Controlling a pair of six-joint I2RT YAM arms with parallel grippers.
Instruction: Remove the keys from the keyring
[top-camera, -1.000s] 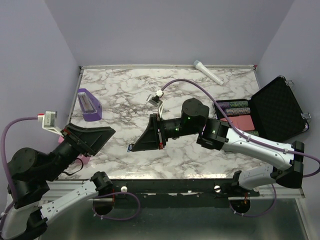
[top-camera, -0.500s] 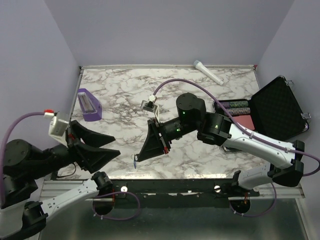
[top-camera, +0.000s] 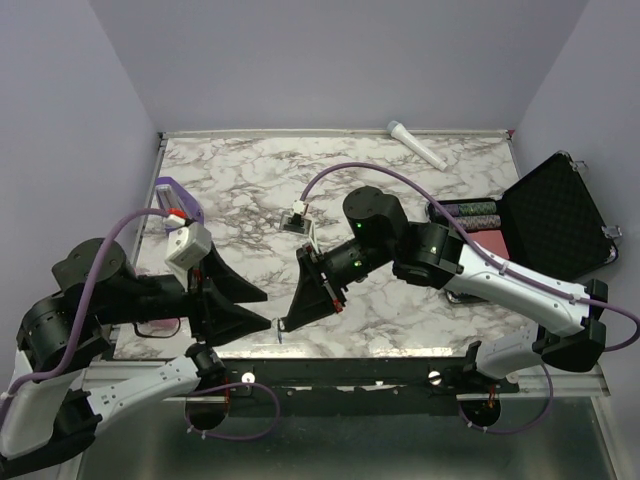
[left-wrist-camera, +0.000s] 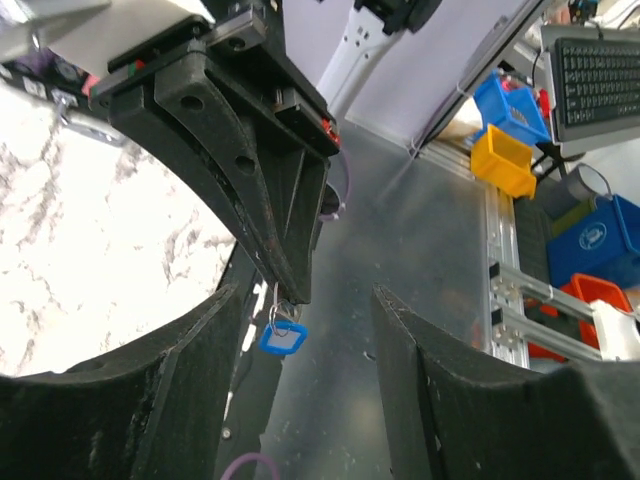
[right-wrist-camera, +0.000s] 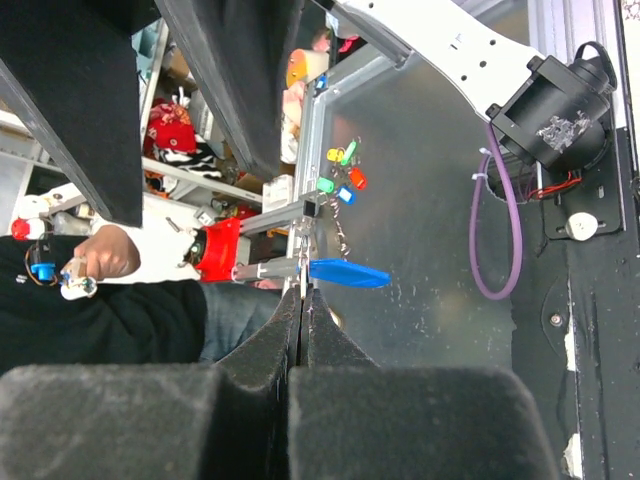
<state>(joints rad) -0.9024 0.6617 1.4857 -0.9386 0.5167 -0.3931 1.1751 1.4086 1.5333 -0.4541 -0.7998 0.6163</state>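
Note:
My right gripper (top-camera: 285, 325) is shut at the table's front edge. In its own view the right gripper (right-wrist-camera: 303, 293) pinches thin silver metal at its tips, and the keyring's blue tag (right-wrist-camera: 348, 272) sticks out edge-on beside them. I cannot tell whether that metal is the ring or the key. My left gripper (top-camera: 267, 310) is open and points at the right fingertips from the left. In the left wrist view the blue tag (left-wrist-camera: 281, 338) hangs on its ring under the right fingertips (left-wrist-camera: 288, 285), between the open jaws of the left gripper (left-wrist-camera: 310, 300), nearer the left finger.
A purple wedge block (top-camera: 170, 190) sits at the left, partly behind the left arm. A white tube (top-camera: 418, 145) lies at the back. An open black case (top-camera: 555, 215) with poker chips (top-camera: 465, 212) stands at the right. A metal frame runs below the front edge.
My left gripper has swung right until its open jaws reach the right fingertips. My right gripper has moved slightly right and toward the front edge with the blue tag dangling.

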